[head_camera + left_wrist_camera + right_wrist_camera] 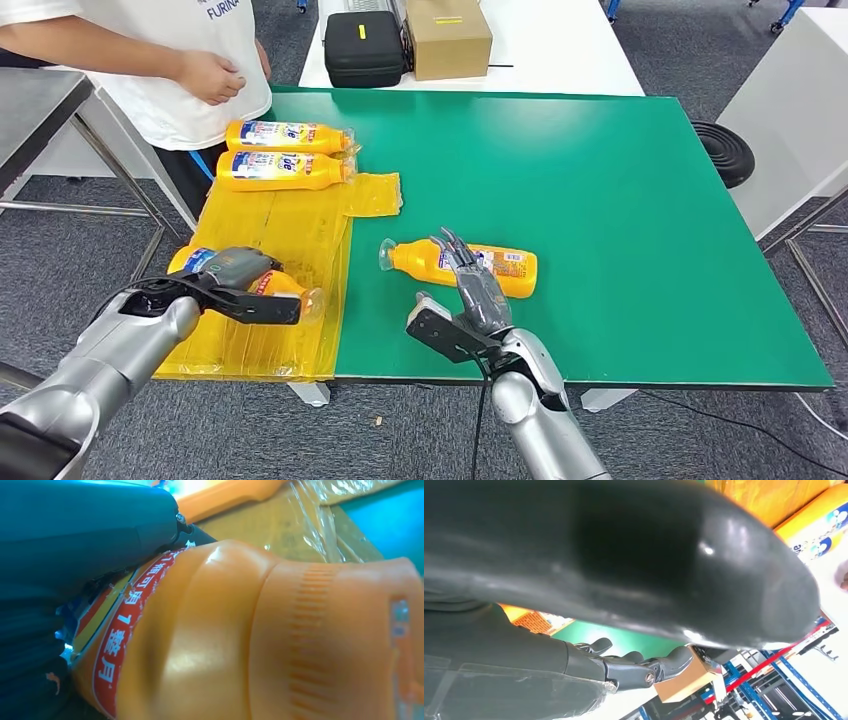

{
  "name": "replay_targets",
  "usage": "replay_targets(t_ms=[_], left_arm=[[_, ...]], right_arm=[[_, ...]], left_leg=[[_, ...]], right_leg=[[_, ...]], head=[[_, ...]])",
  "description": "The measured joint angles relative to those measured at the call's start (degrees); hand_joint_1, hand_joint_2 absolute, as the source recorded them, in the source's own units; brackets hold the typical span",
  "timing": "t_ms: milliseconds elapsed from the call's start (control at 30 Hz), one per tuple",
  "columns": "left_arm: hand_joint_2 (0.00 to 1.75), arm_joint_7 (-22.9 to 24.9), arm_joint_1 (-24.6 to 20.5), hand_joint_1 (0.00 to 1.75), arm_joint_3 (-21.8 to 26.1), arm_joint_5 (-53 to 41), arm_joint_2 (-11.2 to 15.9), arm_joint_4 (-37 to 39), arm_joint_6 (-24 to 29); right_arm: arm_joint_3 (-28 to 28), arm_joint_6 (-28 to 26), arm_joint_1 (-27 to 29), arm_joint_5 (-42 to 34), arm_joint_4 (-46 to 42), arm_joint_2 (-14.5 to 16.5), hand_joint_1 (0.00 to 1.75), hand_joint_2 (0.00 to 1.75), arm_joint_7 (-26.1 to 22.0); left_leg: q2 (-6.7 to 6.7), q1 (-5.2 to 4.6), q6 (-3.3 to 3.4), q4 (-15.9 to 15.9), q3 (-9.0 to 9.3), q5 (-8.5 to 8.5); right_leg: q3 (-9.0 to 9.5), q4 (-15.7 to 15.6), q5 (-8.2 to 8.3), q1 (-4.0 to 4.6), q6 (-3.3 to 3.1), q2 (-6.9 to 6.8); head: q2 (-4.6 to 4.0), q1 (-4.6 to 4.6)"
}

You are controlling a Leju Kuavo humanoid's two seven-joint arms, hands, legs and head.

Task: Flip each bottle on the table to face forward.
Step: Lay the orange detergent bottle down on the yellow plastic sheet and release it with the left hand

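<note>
An orange bottle point(288, 286) lies on the yellow plastic sheet point(290, 230) at the table's near left, and my left hand point(232, 277) grips it around the body. In the left wrist view the bottle's neck and red label point(225, 645) sit right against my left hand point(75, 540). A second orange bottle point(507, 268) lies on its side on the green table point(620, 200), cap pointing left. My right hand point(468, 300) is open over it, fingers stretched across its middle and thumb apart. Two more bottles point(285, 137) point(283, 171) lie side by side at the far left.
A person point(180, 60) in a white shirt stands at the table's far left corner, one hand held near the far bottles. A black case point(363, 48) and a cardboard box point(447, 35) sit on the white table behind. A black round object point(725, 150) lies off the right edge.
</note>
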Motion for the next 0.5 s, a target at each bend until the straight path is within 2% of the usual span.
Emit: replay_targets(t_ms=[167, 300, 333, 433, 467, 500], left_arm=[[1.75, -0.38, -1.04, 1.74, -1.74, 0.06, -0.16, 2.28, -0.85], [1.75, -0.8, -1.39, 1.59, -2.73, 0.39, -0.17, 3.4, -1.55], [1.75, -0.92, -1.48, 1.43, -2.97, 0.58, -0.19, 3.7, -1.85], [1.75, -1.03, -1.81, 0.39, -3.78, 0.98, -0.33, 4.74, -2.24], [1.75, -1.03, -1.97, 0.14, -4.06, 1.1, -0.41, 5.2, -2.29], [1.75, -1.06, -2.17, 0.03, -4.35, 1.27, -0.5, 5.68, -2.41]], right_arm=[[0.0, 0.0, -0.1, -0.28, 0.45, 0.04, 0.0, 0.0, -0.79], [0.0, 0.0, -0.27, -0.44, 0.91, 0.06, 0.0, 0.0, -0.97], [0.0, 0.0, -0.34, -0.57, 1.04, 0.06, 0.0, 0.0, -1.07], [0.0, -0.03, -0.73, -0.91, 1.58, 0.07, 0.0, 0.0, -1.58], [0.0, -0.08, -0.92, -0.98, 1.82, 0.08, 0.0, 0.0, -1.76], [0.0, -0.14, -1.12, -1.06, 2.09, 0.08, 0.0, 0.0, -1.91]], left_leg=[[0.0, 0.0, 0.0, 0.0, 0.02, 0.0], [0.01, 0.0, -0.01, -0.02, 0.05, -0.01], [0.01, 0.01, -0.01, -0.02, 0.06, -0.01], [0.01, 0.0, -0.02, -0.02, 0.13, -0.01], [0.01, 0.0, -0.02, -0.03, 0.17, -0.02], [0.0, 0.0, -0.03, -0.03, 0.2, -0.02]], right_leg=[[0.03, 0.0, 0.0, 0.0, 0.0, 0.0], [0.04, 0.01, 0.0, 0.01, 0.0, 0.01], [0.05, 0.01, 0.0, 0.01, 0.0, 0.01], [0.12, 0.01, 0.0, 0.01, 0.0, 0.01], [0.15, 0.01, 0.0, 0.01, -0.01, 0.01], [0.18, 0.01, 0.0, 0.01, -0.01, 0.01]], head=[[0.0, -0.01], [0.0, -0.01], [0.0, -0.01], [0.0, 0.0], [0.0, 0.0], [0.0, -0.01]])
